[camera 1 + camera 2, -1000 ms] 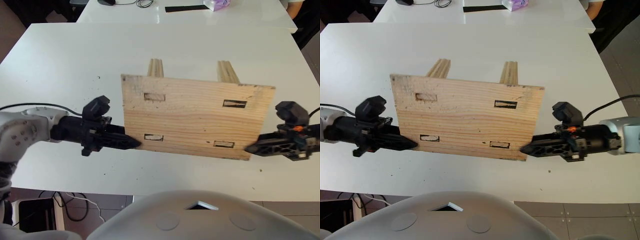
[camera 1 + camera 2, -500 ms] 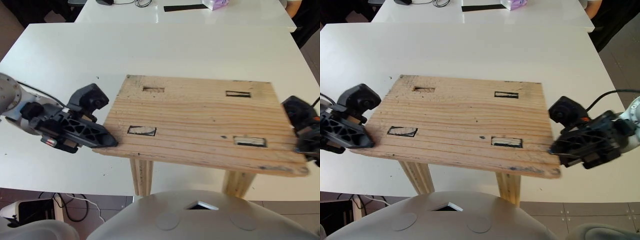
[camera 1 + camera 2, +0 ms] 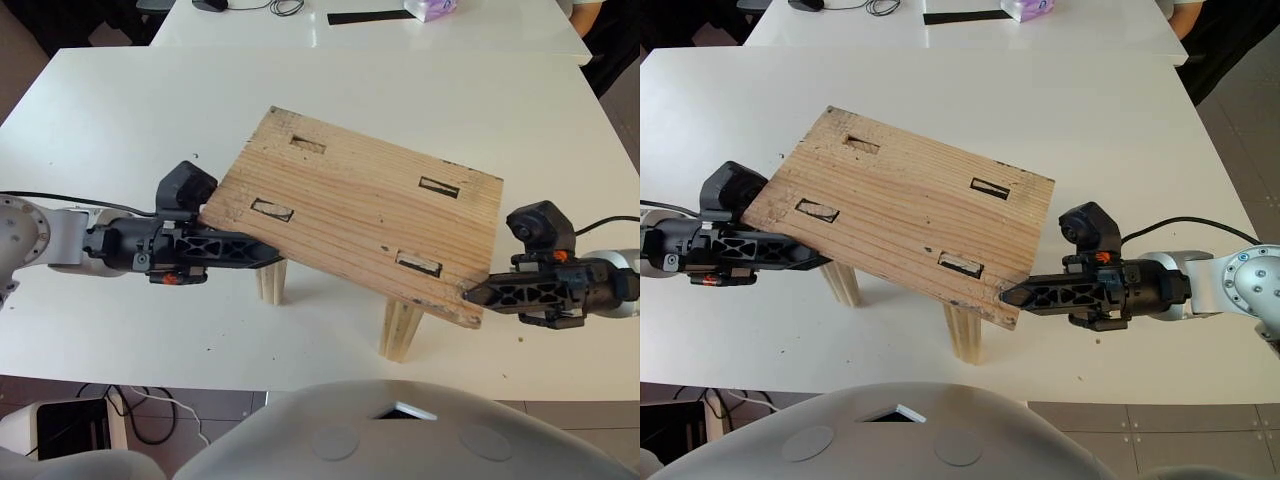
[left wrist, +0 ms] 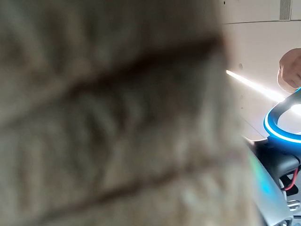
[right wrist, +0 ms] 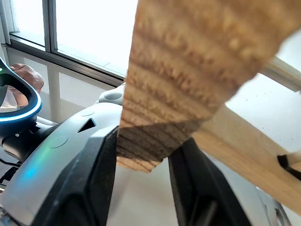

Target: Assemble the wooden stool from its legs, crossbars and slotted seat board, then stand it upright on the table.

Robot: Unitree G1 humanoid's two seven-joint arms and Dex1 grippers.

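The wooden stool's slotted seat board point(image 3: 350, 225) faces up, turned at an angle on the white table point(image 3: 120, 110). Two near legs point(image 3: 272, 280) point(image 3: 400, 328) reach down to the tabletop; the far legs are hidden under the board. My left gripper point(image 3: 262, 252) is shut on the board's near left edge, where blurred wood point(image 4: 113, 113) presses close to its camera. My right gripper point(image 3: 1008, 295) is shut on the near right corner point(image 5: 155, 94), with a dark finger point(image 5: 89, 188) on each side of the wood.
The table's front edge runs just below both arms. A second white table point(image 3: 500, 30) stands behind, with a black strip point(image 3: 372, 16), a pale pack point(image 3: 432, 8) and cables. Bare white tabletop lies to the left, right and behind the stool.
The stool swung from lying on its side with the seat facing me to legs down, then came lower and turned on the table. Both grippers kept hold of the board.
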